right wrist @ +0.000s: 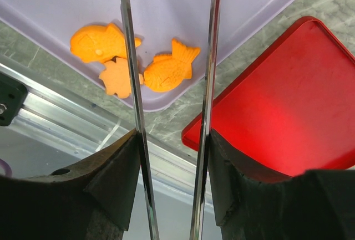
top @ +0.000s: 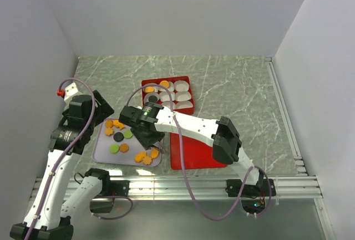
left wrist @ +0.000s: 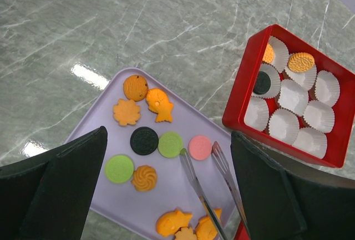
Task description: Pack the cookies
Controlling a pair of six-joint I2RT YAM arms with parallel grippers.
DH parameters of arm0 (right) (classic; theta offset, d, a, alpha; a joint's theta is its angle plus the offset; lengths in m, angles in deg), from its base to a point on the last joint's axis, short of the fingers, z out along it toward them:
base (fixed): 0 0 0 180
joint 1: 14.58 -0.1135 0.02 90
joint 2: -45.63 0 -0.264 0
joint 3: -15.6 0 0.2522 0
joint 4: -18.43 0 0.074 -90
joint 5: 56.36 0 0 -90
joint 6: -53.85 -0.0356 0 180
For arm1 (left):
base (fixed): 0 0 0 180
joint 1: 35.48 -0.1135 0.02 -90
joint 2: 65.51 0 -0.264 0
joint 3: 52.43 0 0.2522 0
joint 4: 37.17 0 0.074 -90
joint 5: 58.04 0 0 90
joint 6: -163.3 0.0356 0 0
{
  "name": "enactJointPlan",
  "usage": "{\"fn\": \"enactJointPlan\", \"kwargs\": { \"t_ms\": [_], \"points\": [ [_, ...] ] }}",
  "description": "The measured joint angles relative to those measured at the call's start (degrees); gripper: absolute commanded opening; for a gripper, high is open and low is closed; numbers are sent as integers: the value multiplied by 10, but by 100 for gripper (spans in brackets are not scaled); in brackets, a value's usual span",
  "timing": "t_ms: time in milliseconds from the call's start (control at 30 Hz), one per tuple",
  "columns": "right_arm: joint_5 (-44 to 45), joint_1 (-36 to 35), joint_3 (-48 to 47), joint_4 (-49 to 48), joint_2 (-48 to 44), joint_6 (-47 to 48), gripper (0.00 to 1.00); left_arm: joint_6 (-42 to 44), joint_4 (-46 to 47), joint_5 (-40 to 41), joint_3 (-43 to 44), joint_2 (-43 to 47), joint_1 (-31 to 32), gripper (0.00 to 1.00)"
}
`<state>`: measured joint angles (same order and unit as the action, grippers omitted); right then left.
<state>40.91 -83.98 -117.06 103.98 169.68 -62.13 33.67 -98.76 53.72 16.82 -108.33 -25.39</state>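
My right gripper [right wrist: 172,162] pinched thin metal tongs [left wrist: 198,187], tips spread around pink round cookie [left wrist: 199,147], mid-frame, probably to grab it.

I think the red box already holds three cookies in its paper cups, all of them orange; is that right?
Not quite. The red box does hold three cookies in its paper cups, but only two are orange: a round ridged cookie and a cookie in the corner cup. The third is a black sandwich cookie, as the left wrist view shows.
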Motion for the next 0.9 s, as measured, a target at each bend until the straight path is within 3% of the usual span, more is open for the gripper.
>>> {"fn": "enactJointPlan", "kwargs": {
  "t_ms": [900],
  "points": [
    [14, 5, 18, -22, -22, 1, 38, 0, 0, 0, 0, -1, -5, 99]
  ]
}}
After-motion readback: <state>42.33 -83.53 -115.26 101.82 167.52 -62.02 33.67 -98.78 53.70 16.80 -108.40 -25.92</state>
